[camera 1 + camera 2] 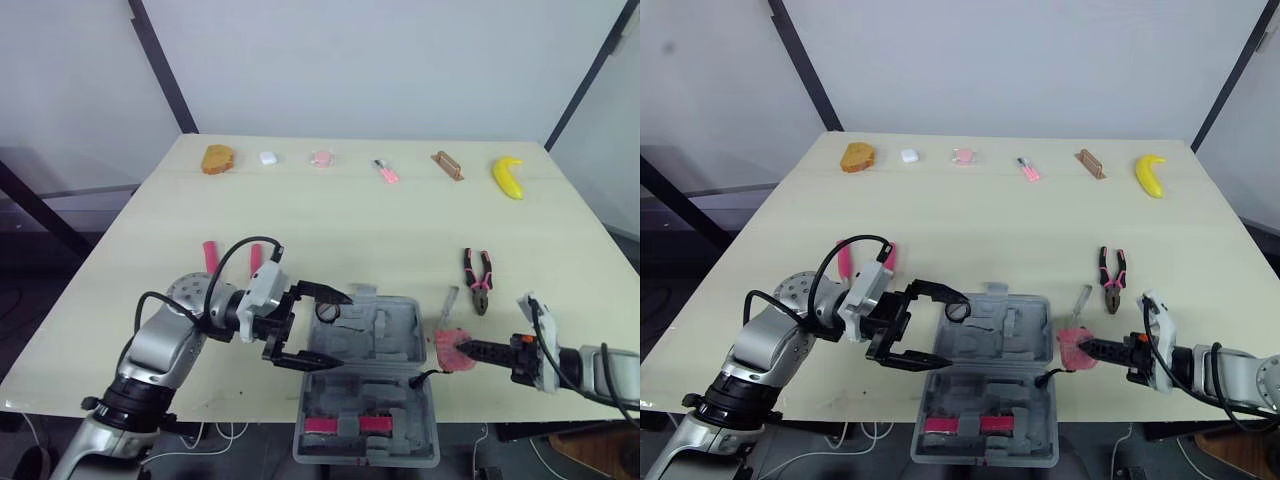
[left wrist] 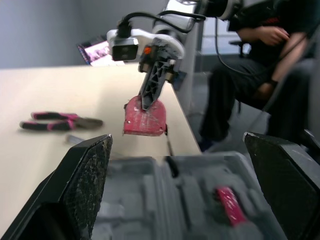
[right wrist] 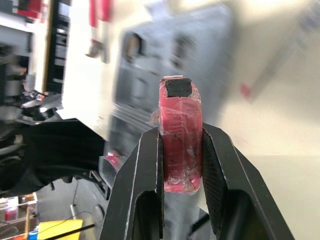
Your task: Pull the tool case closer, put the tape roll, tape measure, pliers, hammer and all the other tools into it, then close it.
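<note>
Our counter point(image 1: 330, 220) carries the grey tool case point(image 1: 390, 330) at its near edge, lying open with one half hanging past the rim, so we judge it close enough for loading. Our left claw point(image 1: 342, 330) is spread wide at the case's left side, gripping nothing, probably placed there to steady it. Our right claw point(image 1: 462, 351) hangs just beside the case's right side, clamped on its load. The pliers point(image 1: 478, 280) lie farther back, untouched. The red tape measure point(image 1: 447, 346) sits pinched edgewise in that right claw, likely bound for a compartment
</note>
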`<action>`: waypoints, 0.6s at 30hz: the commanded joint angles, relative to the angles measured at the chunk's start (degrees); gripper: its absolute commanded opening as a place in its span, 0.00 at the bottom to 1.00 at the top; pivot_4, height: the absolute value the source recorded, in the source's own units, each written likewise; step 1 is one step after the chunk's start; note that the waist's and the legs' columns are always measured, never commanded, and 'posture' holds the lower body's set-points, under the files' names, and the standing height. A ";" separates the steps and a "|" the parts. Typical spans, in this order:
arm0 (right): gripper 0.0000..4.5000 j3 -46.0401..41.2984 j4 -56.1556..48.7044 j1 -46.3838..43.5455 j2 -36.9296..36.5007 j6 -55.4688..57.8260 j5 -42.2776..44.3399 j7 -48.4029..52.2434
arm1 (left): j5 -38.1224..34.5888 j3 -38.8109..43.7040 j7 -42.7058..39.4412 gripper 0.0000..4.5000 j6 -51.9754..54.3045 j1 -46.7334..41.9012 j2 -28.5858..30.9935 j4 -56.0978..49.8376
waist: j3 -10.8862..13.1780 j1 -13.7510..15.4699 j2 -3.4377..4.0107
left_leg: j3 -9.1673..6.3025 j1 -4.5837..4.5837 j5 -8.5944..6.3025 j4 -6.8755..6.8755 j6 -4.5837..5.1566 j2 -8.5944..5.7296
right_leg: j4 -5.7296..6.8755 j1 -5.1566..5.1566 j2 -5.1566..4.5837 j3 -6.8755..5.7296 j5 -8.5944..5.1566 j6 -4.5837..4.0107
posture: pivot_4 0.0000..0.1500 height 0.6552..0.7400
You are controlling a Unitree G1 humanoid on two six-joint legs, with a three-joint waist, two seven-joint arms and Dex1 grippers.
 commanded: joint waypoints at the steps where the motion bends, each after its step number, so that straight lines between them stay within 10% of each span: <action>1: 0.12 0.02 1.74 0.04 1.77 -0.09 -4.83 2.95 | -1.53 1.64 -0.59 1.00 0.10 0.84 1.07 -3.64 | 0.00 -0.01 0.00 | 0.00 0.00 0.00 0.00 0.00 0.00 | -0.02 0.00 0.00 -0.01 0.00 0.00 | 1.00 1.00; 13: 0.12 -3.30 4.46 1.76 8.53 -0.78 -16.81 5.90 | -1.65 2.55 0.11 1.00 0.19 4.47 3.37 -6.83 | 0.00 -0.07 0.01 | 0.02 0.04 0.00 -0.02 0.00 0.02 | -0.04 0.00 0.05 0.04 0.00 0.00 | 1.00 1.00; 14: 0.33 -4.24 3.85 2.36 8.29 -0.62 -17.02 6.75 | -1.58 2.67 0.03 1.00 0.02 4.87 3.53 -6.89 | 0.00 -0.05 0.01 | 0.02 0.05 0.00 -0.02 0.00 0.02 | -0.04 0.01 0.05 0.05 0.00 0.00 | 1.00 1.00; 18: 0.69 -6.50 0.64 4.66 6.00 -3.55 -21.69 11.76 | -1.45 3.22 -0.60 1.00 -0.66 5.90 4.08 -6.74 | 0.01 0.06 0.03 | 0.04 0.04 0.00 -0.03 0.00 0.02 | -0.05 0.00 0.04 0.06 0.00 0.01 | 1.00 1.00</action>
